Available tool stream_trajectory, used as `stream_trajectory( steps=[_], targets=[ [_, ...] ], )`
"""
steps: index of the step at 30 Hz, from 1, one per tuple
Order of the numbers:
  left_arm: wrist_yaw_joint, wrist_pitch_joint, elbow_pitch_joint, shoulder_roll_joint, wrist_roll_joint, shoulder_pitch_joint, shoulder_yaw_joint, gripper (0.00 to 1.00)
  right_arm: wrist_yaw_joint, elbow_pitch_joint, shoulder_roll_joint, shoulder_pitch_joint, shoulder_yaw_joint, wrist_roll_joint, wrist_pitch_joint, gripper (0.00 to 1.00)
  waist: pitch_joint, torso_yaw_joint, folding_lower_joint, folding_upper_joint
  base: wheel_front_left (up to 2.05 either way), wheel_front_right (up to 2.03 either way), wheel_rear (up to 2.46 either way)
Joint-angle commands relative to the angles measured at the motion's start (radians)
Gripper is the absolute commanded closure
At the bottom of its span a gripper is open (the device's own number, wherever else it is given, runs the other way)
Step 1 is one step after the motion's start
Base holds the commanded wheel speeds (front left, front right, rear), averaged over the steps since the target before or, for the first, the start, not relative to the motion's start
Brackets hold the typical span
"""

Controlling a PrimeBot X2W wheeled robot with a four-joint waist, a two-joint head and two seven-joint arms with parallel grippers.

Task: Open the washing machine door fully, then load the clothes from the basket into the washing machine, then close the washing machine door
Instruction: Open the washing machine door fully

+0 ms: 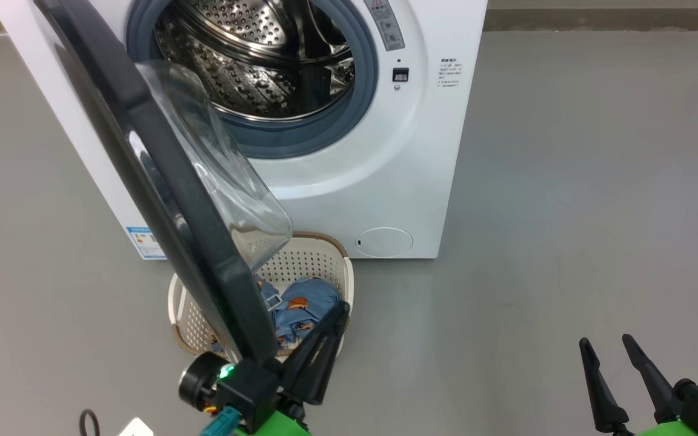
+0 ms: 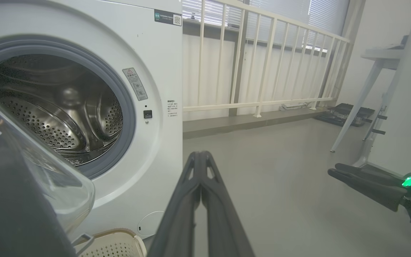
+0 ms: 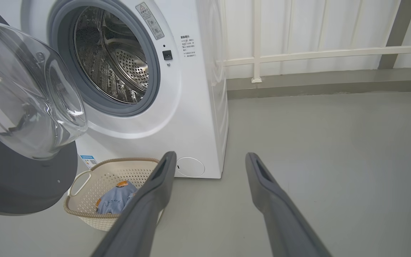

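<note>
You face the washing machine (image 1: pixel 349 181) on the grey floor, its steel drum (image 1: pixel 264 60) exposed and holding no fabric. The washing machine door (image 1: pixel 191 242) stands swung out, roughly edge-on to you, overhanging the basket (image 1: pixel 325 269), which sits on the floor just before the machine's front. Judged from this, the door wants more swing so the basket can be reached from above. The clothes (image 1: pixel 303 306) lie bundled inside the basket. Your left claw (image 1: pixel 337 315), fingers pressed together on nothing, sits beside the door's lower edge, probably placed to push it; contact cannot be told. Your right claw (image 1: pixel 606 340) hovers well apart, fingers spread, empty
</note>
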State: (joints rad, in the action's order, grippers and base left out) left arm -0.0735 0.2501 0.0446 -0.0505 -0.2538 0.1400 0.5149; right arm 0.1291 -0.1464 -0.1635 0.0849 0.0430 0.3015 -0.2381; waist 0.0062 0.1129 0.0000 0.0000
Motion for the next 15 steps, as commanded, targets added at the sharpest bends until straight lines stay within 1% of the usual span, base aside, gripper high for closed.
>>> stream_trajectory(
  steps=[1,15],
  targets=[
    [0.008,0.010,-0.014,-0.001,-0.005,0.041,-0.038,1.00,0.002,0.025,-0.018,-0.027,-0.021,-0.007,0.000,0.00,0.003,-0.002,0.0000,0.0000,0.00,0.00,0.00],
    [0.022,0.011,0.025,0.000,-0.008,0.083,-0.066,1.00,0.002,0.019,-0.017,-0.047,-0.019,-0.001,-0.004,0.00,0.038,-0.003,0.0000,0.0000,0.00,0.00,0.00]
  ],
)
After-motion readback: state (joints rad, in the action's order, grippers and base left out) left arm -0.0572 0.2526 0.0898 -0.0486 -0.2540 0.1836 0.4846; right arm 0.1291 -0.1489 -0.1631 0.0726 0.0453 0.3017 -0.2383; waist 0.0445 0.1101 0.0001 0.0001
